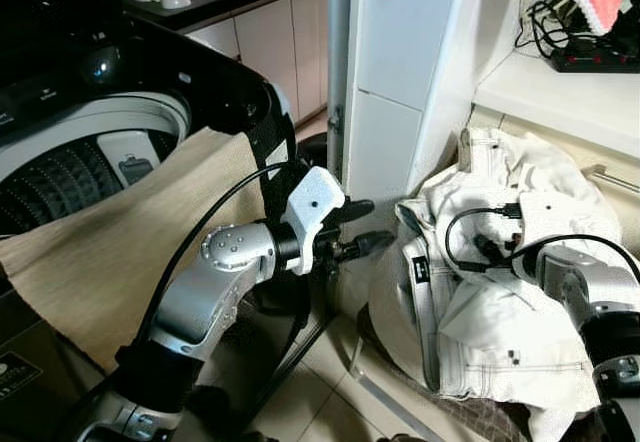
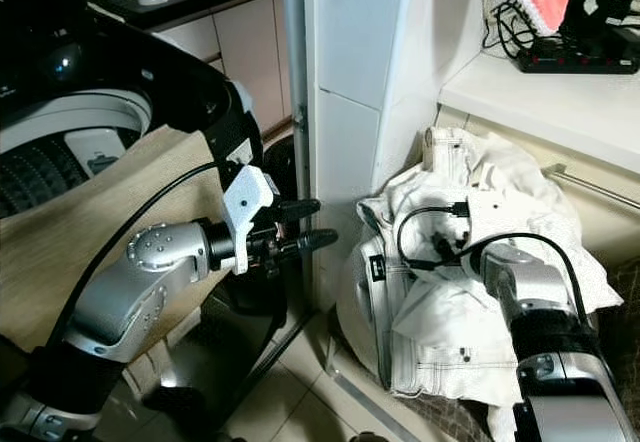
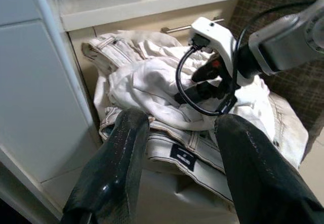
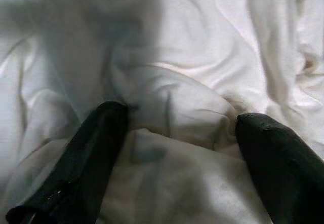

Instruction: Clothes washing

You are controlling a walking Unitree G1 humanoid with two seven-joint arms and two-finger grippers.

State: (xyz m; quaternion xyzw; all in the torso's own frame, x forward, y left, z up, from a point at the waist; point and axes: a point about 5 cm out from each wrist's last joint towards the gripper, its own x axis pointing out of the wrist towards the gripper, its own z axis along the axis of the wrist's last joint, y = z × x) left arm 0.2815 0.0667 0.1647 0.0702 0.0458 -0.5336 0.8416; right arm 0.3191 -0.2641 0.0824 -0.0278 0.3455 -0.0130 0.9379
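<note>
At frame right, the right tool [image 4: 177, 133] presses spread fingers into the white clothes [image 1: 500, 312]; their dark label [image 3: 183, 156] is unreadable. The left tool [image 2: 305, 224] hovers open, empty.

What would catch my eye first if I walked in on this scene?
Probably the heap of white clothes piled on a raised support beside the white cabinet, with the right gripper pressed into the fabric, fingers spread. Next, the left gripper held open in the air, pointing toward that heap. On the robot's left, a tan cloth drapes over the rim of the open washing machine.
</note>
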